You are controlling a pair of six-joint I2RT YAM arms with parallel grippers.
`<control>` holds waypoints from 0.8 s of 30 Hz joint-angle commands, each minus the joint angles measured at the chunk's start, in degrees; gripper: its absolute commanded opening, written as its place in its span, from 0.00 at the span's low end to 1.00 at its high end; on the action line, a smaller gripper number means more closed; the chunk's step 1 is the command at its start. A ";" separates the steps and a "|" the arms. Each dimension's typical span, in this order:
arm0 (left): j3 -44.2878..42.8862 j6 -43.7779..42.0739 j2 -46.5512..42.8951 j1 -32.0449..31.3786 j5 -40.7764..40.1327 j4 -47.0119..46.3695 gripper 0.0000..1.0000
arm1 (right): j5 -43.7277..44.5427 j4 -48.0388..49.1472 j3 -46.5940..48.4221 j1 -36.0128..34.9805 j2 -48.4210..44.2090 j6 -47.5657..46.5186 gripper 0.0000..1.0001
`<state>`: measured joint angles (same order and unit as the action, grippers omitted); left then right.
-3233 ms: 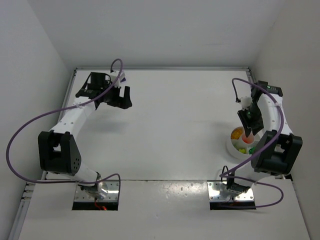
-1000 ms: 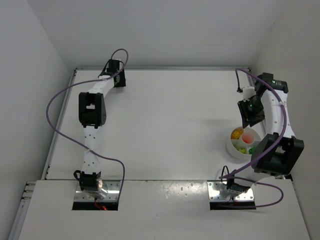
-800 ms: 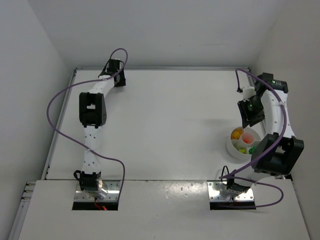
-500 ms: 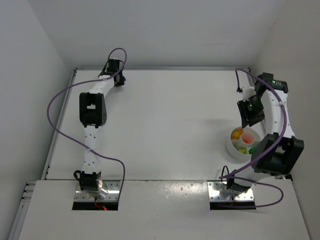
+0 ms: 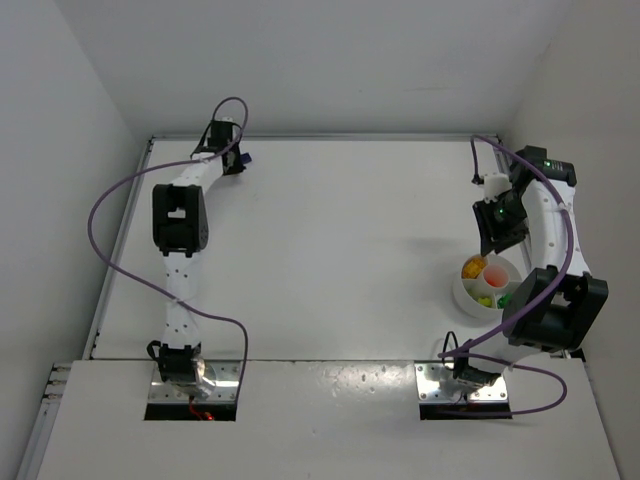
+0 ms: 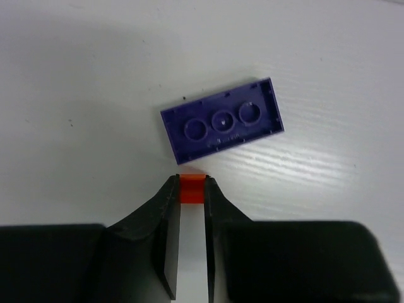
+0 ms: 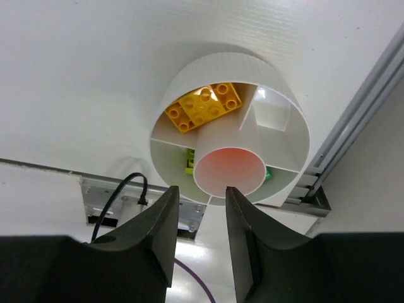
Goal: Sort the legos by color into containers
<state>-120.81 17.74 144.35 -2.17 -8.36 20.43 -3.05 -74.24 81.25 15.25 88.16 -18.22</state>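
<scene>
At the table's far left corner, my left gripper is shut on a tiny red-orange lego, pinched between the fingertips of the left gripper. Just beyond them a purple lego lies studs-down on the table, also seen as the purple lego. My right gripper hangs open above the round white divided dish, empty. The dish's compartments hold a yellow lego, a lime lego and a green lego. Its centre cup glows orange-red inside.
The dish stands near the table's right edge, below the right gripper. A metal rail runs along that edge. The back wall is close behind the left gripper. Purple cables loop off both arms.
The left jaws have closed on the red-orange lego, and the left arm has moved well down and across to the far corner. The right arm has moved slightly up and toward the back.
</scene>
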 commanded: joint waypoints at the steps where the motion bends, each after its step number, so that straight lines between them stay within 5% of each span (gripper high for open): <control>1: 7.07 0.46 -0.03 1.65 12.64 9.98 0.00 | -4.59 -1.96 1.45 -0.30 -2.28 -0.76 0.36; 9: 28.07 0.72 -19.44 1.13 40.64 -0.98 0.00 | -20.30 -6.36 3.82 -1.88 -4.14 -4.46 0.36; 14: 39.75 7.98 -31.03 -0.63 59.29 -11.43 0.00 | -32.86 -4.96 7.34 -6.36 -5.37 -10.69 0.36; 24: 52.25 31.62 -40.72 -5.38 73.05 -32.54 0.00 | -48.45 14.46 1.36 -23.41 -3.97 -4.11 0.39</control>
<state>-70.46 38.72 106.72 -6.39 58.00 -1.10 -43.33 -68.01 83.37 -4.67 83.24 -24.75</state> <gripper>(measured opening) 0.208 0.385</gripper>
